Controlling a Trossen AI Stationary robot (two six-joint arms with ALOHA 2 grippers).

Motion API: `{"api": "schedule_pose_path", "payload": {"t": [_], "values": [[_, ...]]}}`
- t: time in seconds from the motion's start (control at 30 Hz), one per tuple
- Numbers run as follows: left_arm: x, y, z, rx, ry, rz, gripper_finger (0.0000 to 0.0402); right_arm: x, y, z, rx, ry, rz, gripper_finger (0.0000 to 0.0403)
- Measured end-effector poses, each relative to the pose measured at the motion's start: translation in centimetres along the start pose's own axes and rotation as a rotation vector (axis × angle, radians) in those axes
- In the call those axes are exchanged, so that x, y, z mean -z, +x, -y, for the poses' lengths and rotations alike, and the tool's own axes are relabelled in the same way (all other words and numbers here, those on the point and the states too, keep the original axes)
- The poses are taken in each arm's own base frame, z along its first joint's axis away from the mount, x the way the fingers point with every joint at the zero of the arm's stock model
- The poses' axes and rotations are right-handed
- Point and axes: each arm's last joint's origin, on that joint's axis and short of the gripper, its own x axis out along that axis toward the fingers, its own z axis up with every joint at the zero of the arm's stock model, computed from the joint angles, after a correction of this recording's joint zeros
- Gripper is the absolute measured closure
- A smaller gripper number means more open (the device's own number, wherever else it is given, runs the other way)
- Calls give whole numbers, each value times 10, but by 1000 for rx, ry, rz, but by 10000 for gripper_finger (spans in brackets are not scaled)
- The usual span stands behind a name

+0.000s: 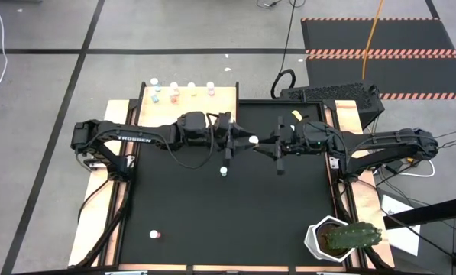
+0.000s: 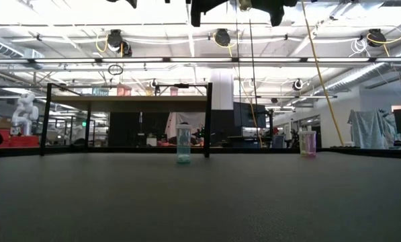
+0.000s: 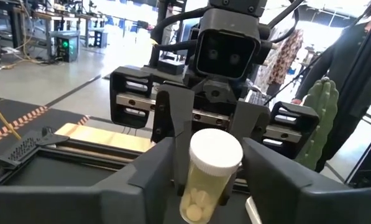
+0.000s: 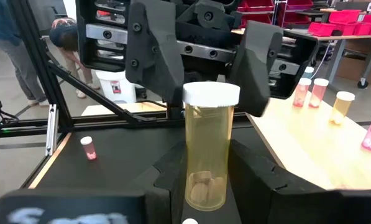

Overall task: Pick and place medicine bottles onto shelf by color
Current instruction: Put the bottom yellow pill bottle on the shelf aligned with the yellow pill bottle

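A yellow-tan bottle with a white cap [image 1: 253, 140] is held up over the middle of the black mat between my two grippers, which face each other. My right gripper [image 4: 207, 186] is shut on it. My left gripper [image 3: 207, 186] is open, with its fingers on either side of the bottle's upper part, a small gap showing on each side. A blue bottle [image 1: 224, 171] stands on its base on the mat below. A red bottle [image 1: 155, 234] stands near the front left. The pale-wood shelf [image 1: 193, 103] at the far left carries several bottles. My right gripper pinches the yellow-tan bottle's lower body [image 4: 207, 180] between its two fingers. The fingers come level from the table's right side. The bottle stands upright in the hold, cap up, lifted clear of the mat.
A white pot with a green cactus [image 1: 338, 238] stands at the mat's near right corner. On the shelf stand blue [image 1: 156, 93], pink [image 1: 174, 92], yellow [image 1: 191, 88] and pink [image 1: 210, 90] bottles. A person [image 4: 11, 43] stands beyond the table.
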Motion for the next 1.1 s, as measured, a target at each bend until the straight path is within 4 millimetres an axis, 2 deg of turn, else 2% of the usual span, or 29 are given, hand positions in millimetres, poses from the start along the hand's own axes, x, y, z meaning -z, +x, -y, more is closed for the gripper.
{"api": "schedule_pose_path", "payload": {"t": [0.33, 0.53, 0.7, 0.83, 0.97, 1.1], "values": [[0, 0, -1, 22, 6, -2, 281, 0, 0, 0, 0, 7, 0, 305], [-2, -1, -4, 20, 8, 10, 280, 0, 0, 0, 4, 7, 1, 291], [-4, -2, -8, 9, 10, 18, 276, 0, 0, 0, 12, 8, 3, 251], [-12, -7, -14, -14, 19, 47, 282, -2, -2, 2, 79, 34, 20, 204], [-28, -19, -19, -39, 36, 86, 283, -6, -7, 4, 129, 30, 47, 153], [-45, -43, -29, -116, 52, 60, 279, -9, -12, 6, 217, 16, 63, 112]]}}
